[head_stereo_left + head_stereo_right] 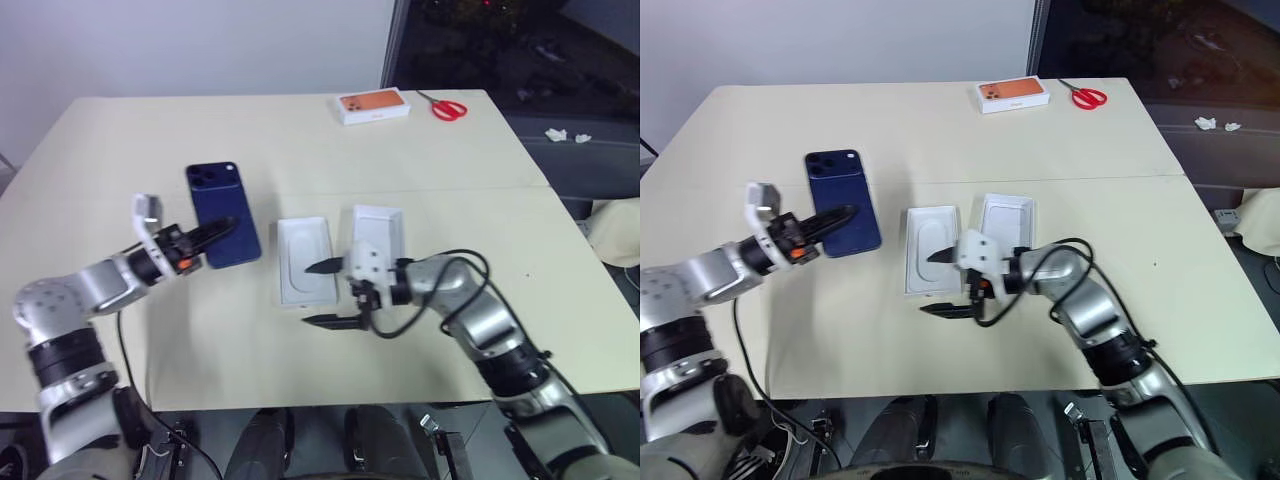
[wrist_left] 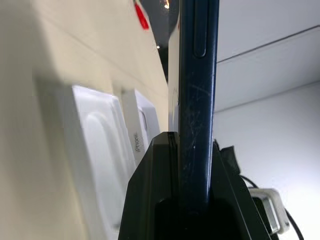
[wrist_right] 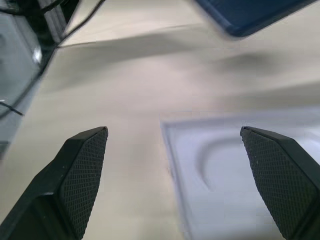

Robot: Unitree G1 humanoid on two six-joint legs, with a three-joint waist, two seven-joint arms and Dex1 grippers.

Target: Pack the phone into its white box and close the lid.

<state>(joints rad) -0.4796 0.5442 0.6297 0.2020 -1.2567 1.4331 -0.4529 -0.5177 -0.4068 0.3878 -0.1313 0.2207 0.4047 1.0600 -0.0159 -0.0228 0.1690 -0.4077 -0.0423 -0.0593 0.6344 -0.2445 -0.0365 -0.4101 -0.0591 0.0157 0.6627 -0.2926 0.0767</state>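
Observation:
My left gripper (image 1: 222,232) is shut on the left long side of the navy-blue phone (image 1: 218,198), which it holds above the table with its back and camera block facing up. In the left wrist view the phone's edge (image 2: 199,100) stands between the fingers. To its right lies a white insert with an oval recess (image 1: 303,262). I cannot make out the white box apart from this insert. A shallow white cover, the lid (image 1: 378,226), lies open side up just right of it. My right gripper (image 1: 323,294) stands open at the insert's near right corner, holding nothing.
An orange-topped white box (image 1: 372,105) and red scissors (image 1: 449,108) lie at the table's far right edge. A seam (image 1: 450,188) crosses the table behind the lid. A black cable (image 1: 462,262) loops over my right forearm.

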